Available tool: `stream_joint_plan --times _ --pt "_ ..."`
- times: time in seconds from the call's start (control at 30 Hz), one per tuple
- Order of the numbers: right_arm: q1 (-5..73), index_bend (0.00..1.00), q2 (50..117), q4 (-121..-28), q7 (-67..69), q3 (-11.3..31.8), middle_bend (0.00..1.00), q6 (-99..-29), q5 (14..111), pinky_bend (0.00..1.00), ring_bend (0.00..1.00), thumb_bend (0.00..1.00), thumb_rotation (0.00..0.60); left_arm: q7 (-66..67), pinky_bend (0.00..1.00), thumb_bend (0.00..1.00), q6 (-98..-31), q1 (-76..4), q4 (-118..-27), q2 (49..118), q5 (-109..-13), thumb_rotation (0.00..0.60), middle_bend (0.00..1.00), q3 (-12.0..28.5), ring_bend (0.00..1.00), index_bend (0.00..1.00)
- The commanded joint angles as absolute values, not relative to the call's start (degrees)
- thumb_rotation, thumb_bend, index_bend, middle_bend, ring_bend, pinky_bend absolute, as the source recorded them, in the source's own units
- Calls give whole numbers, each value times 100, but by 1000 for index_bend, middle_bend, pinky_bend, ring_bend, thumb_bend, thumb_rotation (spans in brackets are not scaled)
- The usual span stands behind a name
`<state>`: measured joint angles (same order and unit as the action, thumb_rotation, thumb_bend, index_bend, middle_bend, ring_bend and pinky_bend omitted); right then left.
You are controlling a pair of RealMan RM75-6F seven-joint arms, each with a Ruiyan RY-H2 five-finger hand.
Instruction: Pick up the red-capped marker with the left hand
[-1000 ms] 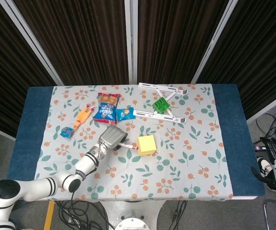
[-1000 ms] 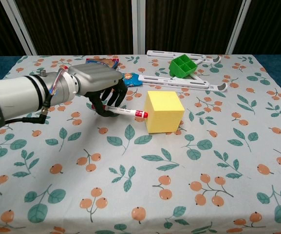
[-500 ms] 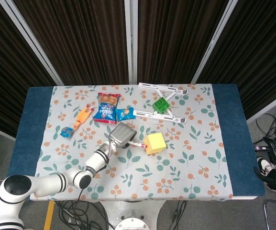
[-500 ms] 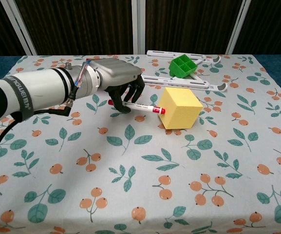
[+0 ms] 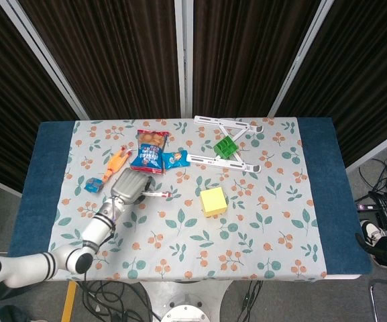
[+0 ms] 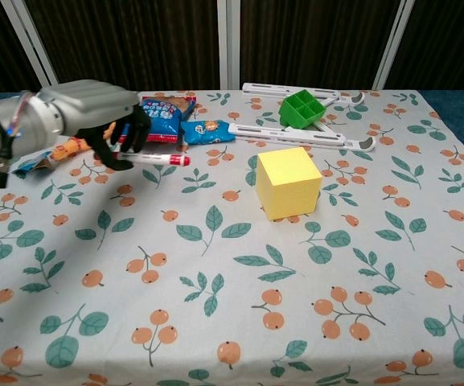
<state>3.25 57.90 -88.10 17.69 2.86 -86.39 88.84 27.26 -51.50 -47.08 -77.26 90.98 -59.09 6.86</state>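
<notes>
Left of centre in the head view, the left hand (image 5: 131,187) has swung back from beside the yellow block (image 5: 213,200) and is clamped on the red-capped marker (image 5: 158,194), which pokes out toward frame right. The block ended up nudged too. In the chest view, upper left, same hand (image 6: 103,121), fingers (image 6: 124,141) curled round the marker (image 6: 158,159), red cap pointing right, looking lifted off the floral cloth (image 6: 232,281). So the pick looks basically done to me. Right hand is visible at the right edge of the head view.
</notes>
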Motion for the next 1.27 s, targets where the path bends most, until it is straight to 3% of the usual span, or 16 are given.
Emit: stream_joint_plan --times 0.03,0.27,0.4,0.53,0.63,0.83,1.0,1.27 --pt "337 5 5800 -8816 1757 285 98 -8627 8895 0 0 176 600 2556 687 443 -5389 -4310 -7930 8780 -5962 600 689 355 544 627" --pt "399 5 5835 -8870 1704 281 98 -8595 8974 0 0 176 600 2541 603 423 -5527 -3920 -8114 8635 -6009 600 643 24 494 558" --pt "397 5 5818 -8901 1678 280 98 -8605 8970 0 0 176 600 2674 517 396 -5552 -3839 -8374 8523 -5845 600 502 20 360 381" --pt "386 5 5821 -8902 1701 269 98 -8599 8951 0 0 176 600 2611 458 306 -5833 -3682 -8628 8402 -5945 600 399 47 288 290" --pt "378 5 5823 -8869 1735 268 98 -8597 8929 0 0 176 600 2314 413 257 -6177 -3445 -8851 8172 -6092 600 358 89 272 279" --pt "393 5 5836 -8758 1862 261 98 -8510 8868 0 0 176 600 1430 374 196 -7485 -2630 -8783 7753 -6685 600 341 127 233 279" --pt "417 5 5886 -8732 1890 241 98 -8495 8925 0 0 176 600 869 297 188 -8097 -2042 -8458 7436 -7230 600 180 -150 144 279" --pt "423 5 5908 -8807 1904 203 98 -8518 9006 0 0 176 600 944 286 187 -8861 -1343 -8683 7202 -7687 600 176 -398 133 279"
